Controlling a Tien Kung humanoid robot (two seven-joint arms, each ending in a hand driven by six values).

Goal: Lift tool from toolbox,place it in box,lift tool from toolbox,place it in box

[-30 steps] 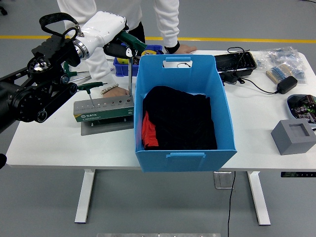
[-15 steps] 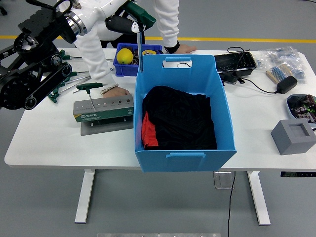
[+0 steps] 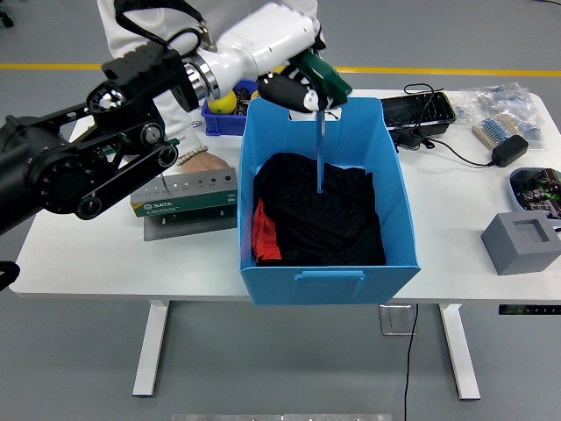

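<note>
My left hand (image 3: 294,88) has its fingers closed on the tool (image 3: 319,132), which hangs shaft-down over the box (image 3: 329,219) toward 12 o'clock. I should lower it onto the black cloth (image 3: 320,215) before letting go.

person (image 3: 131,17) cut off at top edge, toolbox (image 3: 184,195) partly hidden by arm

text: "SATA" — white on green label | on: toolbox (image 3: 184,195) front face — nothing else legible
</note>
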